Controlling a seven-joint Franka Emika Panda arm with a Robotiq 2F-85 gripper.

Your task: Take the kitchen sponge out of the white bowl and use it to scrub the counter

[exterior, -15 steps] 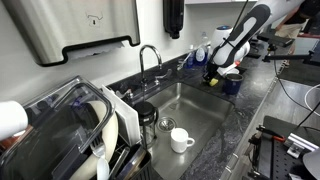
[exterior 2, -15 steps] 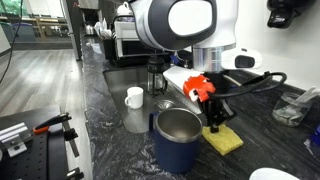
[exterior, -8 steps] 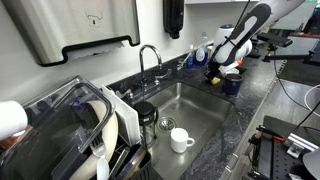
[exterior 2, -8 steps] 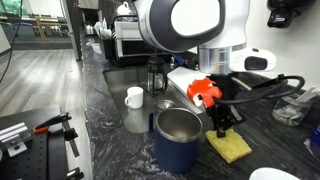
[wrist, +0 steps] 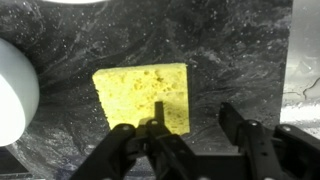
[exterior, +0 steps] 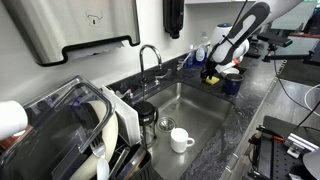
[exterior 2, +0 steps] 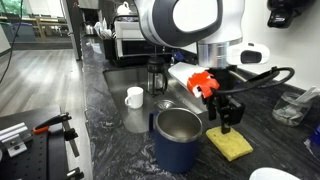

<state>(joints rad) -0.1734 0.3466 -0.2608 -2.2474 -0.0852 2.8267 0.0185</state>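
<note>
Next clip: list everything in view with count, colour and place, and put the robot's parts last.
kitchen sponge: one, yellow, flat on the counter, apart from the white bowl
white bowl: one, white, on the counter
counter: one, dark speckled, around the sink
sink: one, steel, set in the counter
faucet: one, steel, behind the sink
mug: one, white, in the sink
cup: one, dark blue, steel inside, near the sponge
dish rack: one, dark, holding white plates, beside the sink
dispenser: one, steel, on the wall
arm: one, white and black
fingers: two, black, apart, one tip over the sponge
</note>
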